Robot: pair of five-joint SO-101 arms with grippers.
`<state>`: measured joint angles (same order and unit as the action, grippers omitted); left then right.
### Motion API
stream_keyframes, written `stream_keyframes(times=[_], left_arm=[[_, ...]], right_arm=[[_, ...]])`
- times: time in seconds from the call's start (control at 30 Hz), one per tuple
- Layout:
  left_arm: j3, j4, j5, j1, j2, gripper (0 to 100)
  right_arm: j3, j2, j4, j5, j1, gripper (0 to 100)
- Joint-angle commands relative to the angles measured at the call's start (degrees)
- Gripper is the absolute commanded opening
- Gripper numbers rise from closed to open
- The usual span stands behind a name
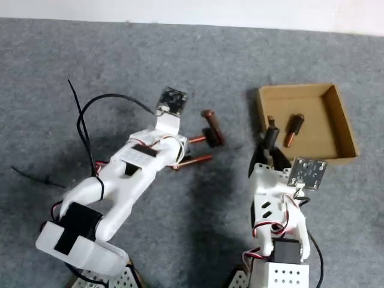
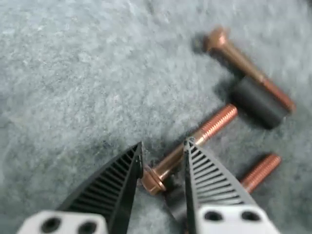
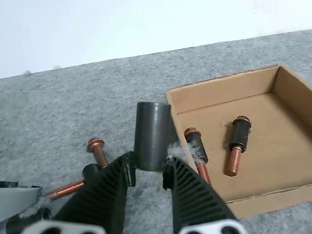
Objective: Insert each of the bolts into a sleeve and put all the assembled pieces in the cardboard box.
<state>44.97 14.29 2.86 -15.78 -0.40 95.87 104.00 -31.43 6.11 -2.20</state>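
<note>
Grey carpet [image 1: 240, 60], cardboard box [image 1: 339, 120] holding two sleeved bolts [image 1: 294, 128], right fingers [image 3: 112, 190] gripping sleeve [image 3: 152, 134]

Readable text: none from where I stand.
Cardboard box [image 1: 339, 120]: plain walls, no legible print.
Bolts [image 2: 216, 38]: no legible head markings.

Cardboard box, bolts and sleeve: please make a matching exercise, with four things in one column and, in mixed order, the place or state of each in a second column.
Things
1. empty sleeve
2. cardboard box
3. sleeved bolt
4. bare bolt

Place or state
A. inside the open left gripper
B. holds two assembled pieces
C. upright, clamped in the right gripper
D. free in the cardboard box, no gripper at it

Pairs: 1-C, 2-B, 3-D, 4-A
</note>
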Motion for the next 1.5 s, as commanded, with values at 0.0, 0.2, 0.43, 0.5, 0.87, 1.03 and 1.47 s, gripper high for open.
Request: stream_keyframes(times=[0.0, 0.2, 0.43, 0.5, 0.87, 1.03, 1.47], left_arm=[[-8.6, 8.7, -11.2, 0.3, 0.0, 14], [-9.6, 11.9, -11.9, 0.2, 0.7, 14], [-11.8, 14.9, -23.8, -0.5, 4.9, 14], [-14.1, 18.0, -26.5, -0.7, 5.7, 14], [-34.9, 35.7, -32.4, -0.9, 20.9, 14], [-45.4, 43.6, -32.6, -0.8, 28.0, 14], [-62.7, 57.9, -36.8, -0.8, 39.5, 14]], right_arm=[[1.1, 1.3, 0.0, -0.8, -0.3, 0.5], [1.0, 1.3, 0.0, -0.9, -0.3, 0.5], [1.2, 1.3, 0.0, -0.9, -0.3, 0.5], [1.1, 1.3, 0.0, -0.9, -0.3, 0.5], [1.1, 1.3, 0.0, -0.9, -0.4, 0.5], [1.2, 1.3, 0.0, -0.9, -0.4, 0.5], [1.2, 1.3, 0.0, -0.9, -0.4, 0.5]])
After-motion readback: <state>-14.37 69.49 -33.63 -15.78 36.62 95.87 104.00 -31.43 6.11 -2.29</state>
